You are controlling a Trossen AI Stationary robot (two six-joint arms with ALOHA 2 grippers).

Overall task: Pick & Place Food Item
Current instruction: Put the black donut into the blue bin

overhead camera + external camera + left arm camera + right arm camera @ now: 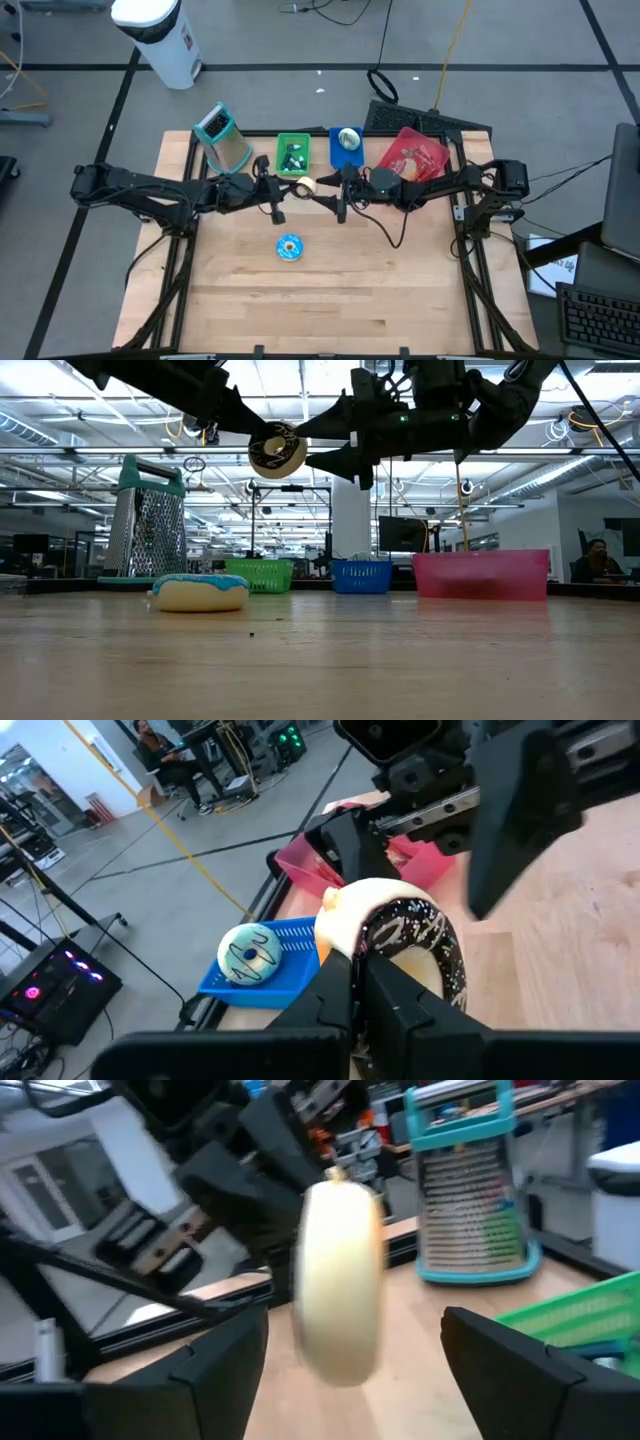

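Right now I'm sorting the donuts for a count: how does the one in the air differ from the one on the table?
The chocolate donut is held up off the table, on edge, in the shut left gripper; the blue donut lies flat on the table, touched by nothing. One has dark icing with white sprinkles, the other light blue icing. Both are ring donuts with pale dough.
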